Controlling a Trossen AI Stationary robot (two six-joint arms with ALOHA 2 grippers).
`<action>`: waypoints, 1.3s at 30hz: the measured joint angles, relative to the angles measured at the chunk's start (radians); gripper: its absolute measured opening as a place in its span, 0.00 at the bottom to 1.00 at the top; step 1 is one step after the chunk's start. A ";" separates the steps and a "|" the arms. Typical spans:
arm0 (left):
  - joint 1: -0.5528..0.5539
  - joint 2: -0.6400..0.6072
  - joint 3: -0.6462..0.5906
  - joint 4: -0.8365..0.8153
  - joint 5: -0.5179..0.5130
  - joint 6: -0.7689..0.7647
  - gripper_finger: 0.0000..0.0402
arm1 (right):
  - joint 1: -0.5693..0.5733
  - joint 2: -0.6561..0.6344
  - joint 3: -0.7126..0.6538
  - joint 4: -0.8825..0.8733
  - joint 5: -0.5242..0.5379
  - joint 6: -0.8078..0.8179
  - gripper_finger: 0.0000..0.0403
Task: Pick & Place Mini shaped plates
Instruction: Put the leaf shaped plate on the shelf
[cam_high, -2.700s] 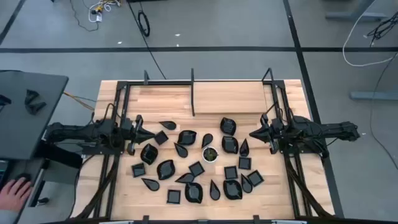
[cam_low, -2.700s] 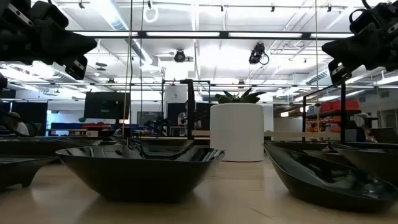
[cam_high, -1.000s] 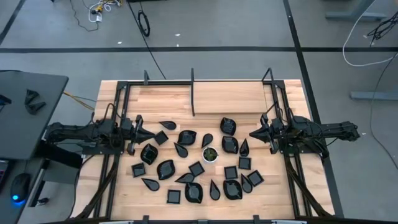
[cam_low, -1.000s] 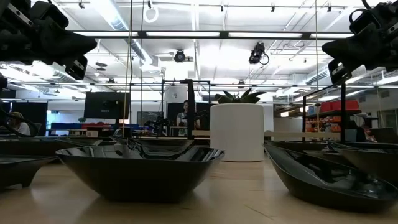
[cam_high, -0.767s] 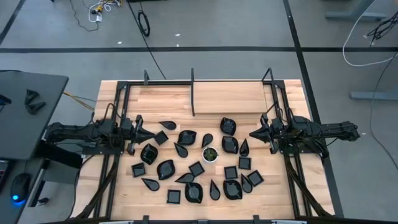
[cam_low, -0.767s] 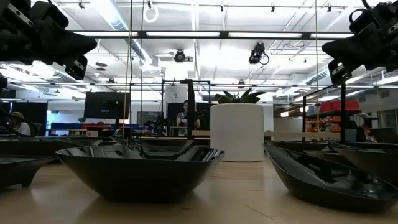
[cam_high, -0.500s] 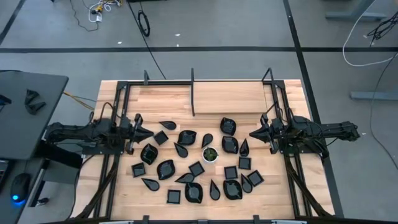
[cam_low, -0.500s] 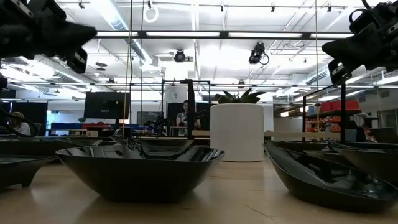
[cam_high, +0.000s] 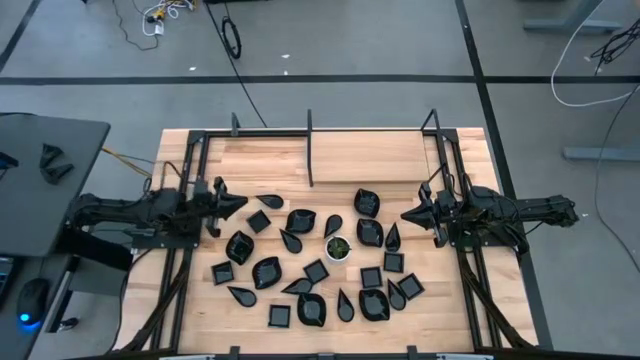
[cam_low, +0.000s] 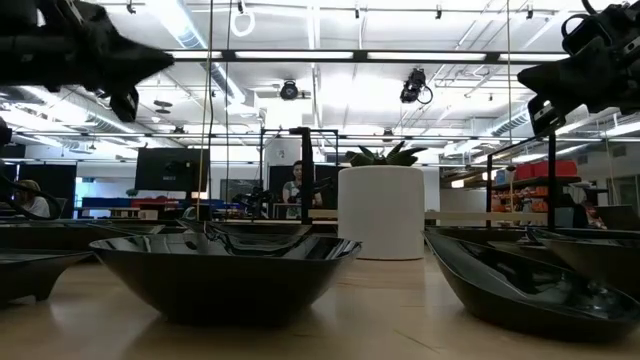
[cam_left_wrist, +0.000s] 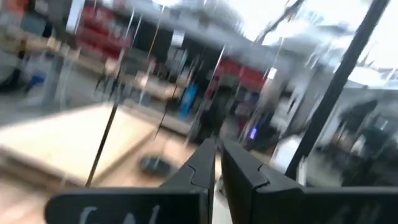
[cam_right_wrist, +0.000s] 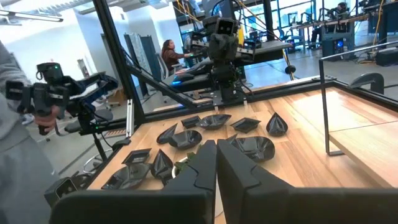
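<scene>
Nothing has been picked yet: the mini shaped plates (cam_high: 310, 262) all lie loose on the wooden table (cam_high: 340, 155), spread across its near and middle part between the two arms, and every one that can be made out looks empty. From table height the nearest dish (cam_low: 225, 272) fills the foreground, a shallow black bowl with nothing in it. Among the plates stands a small white cup (cam_high: 337, 247) with something green inside, apparently a plant; it is no part of the job. The step in hand looks like the reach toward a first plate. The left gripper (cam_high: 236, 203) hangs above the table's left side with its fingers pinched together and nothing between them, close to a leaf-shaped plate (cam_high: 269, 201). The right gripper (cam_high: 407, 216), likewise clenched and empty, waits over the right side just beside a teardrop plate (cam_high: 392, 237). By my judgement the next move calls for parting the fingers, dropping to a plate's rim and closing on its thin edge. No receiving container shows on the table.
</scene>
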 joint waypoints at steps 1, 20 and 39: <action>0.000 0.028 0.026 -0.055 0.000 0.001 0.07 | 0.000 0.000 0.000 0.000 0.000 0.000 0.04; 0.128 1.003 0.626 -0.420 0.058 -0.366 0.02 | 0.000 0.000 0.000 0.001 0.000 0.000 0.04; 0.274 1.462 0.825 -0.458 0.362 -0.325 0.39 | 0.000 0.000 0.000 0.015 0.019 0.000 0.04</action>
